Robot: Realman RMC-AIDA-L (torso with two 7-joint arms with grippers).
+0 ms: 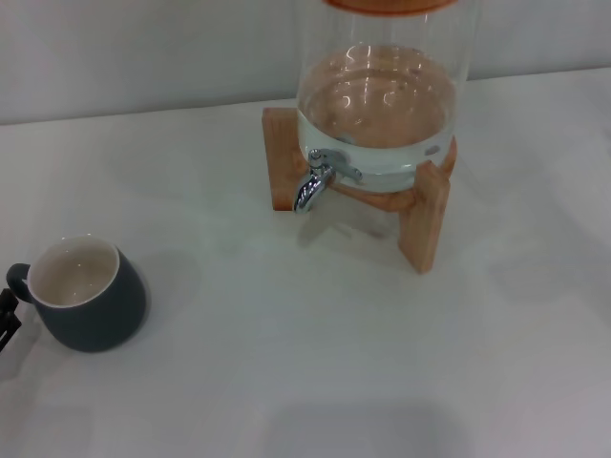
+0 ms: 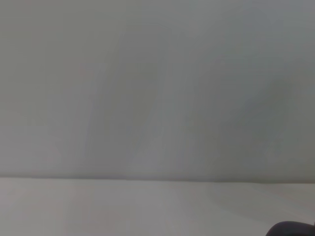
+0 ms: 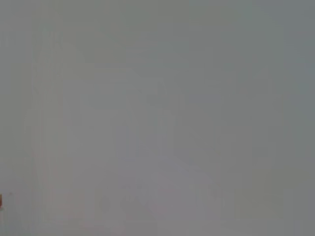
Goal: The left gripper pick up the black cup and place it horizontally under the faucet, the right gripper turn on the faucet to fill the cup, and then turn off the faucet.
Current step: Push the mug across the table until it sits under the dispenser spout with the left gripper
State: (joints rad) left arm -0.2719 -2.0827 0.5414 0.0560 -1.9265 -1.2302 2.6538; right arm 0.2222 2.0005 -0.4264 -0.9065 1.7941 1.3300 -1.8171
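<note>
Black cup (image 1: 89,305) — one, upright on the white table (image 1: 315,363), near my left edge of the head view, cream inside showing, nothing visible in it, loop handle (image 1: 17,281) pointing toward my left. One glass dispenser (image 1: 382,91) at the far middle of the table, part full of clear water, an orange lid edge at the very top. It sits on one wooden stand (image 1: 425,215) with crossed legs. One faucet (image 1: 313,181) — chrome, fixed low on the glass front, spout pointing down, lever on top. Cup and faucet are well apart; the cup is nearer to me and off to my left.

My left gripper (image 1: 7,320) — only a black sliver at the picture edge, just beside the cup's handle side; whether it touches, can't tell, and how the fingers stand, can't tell either. My right gripper isn't visible in any view.

Surface: plain white tabletop, matte, soft shadows under cup and stand. Behind it a plain pale wall (image 1: 143,48). My left wrist view shows wall, a strip of table and a dark rounded bit in one corner — unclear what. My right wrist view is blank grey.
</note>
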